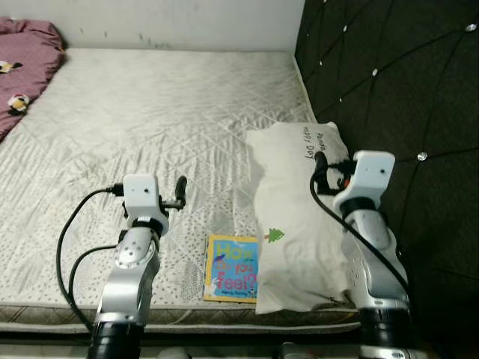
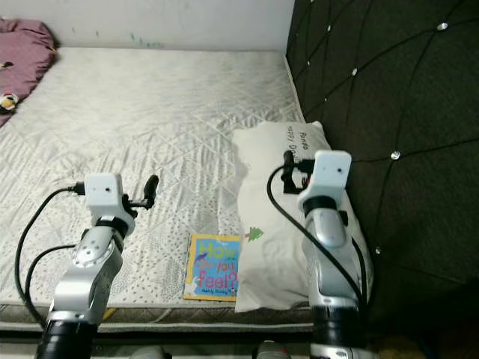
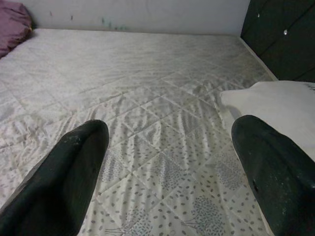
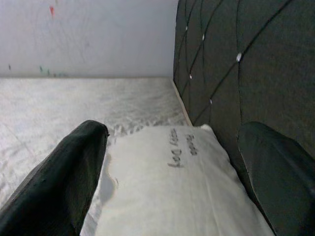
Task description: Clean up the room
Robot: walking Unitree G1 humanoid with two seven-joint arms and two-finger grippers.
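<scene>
Right gripper: two black fingers spread wide apart, nothing between them. White pillow with dark lettering: below and just ahead. Quilted mattress: beyond the pillow. Dark tufted headboard: alongside one finger. Pale wall: far ahead.

A pillow lies on the bed along its right side, just beside the headboard that stands to the right. A book lies flat on the bed near its front edge, touching the pillow's left side, with one edge tucked under it. A blanket is bunched at the far left corner of the bed, well apart from both. A wall stands behind the bed. The left tool hangs over the bed, left of the book; the right tool hangs over the pillow.
</scene>
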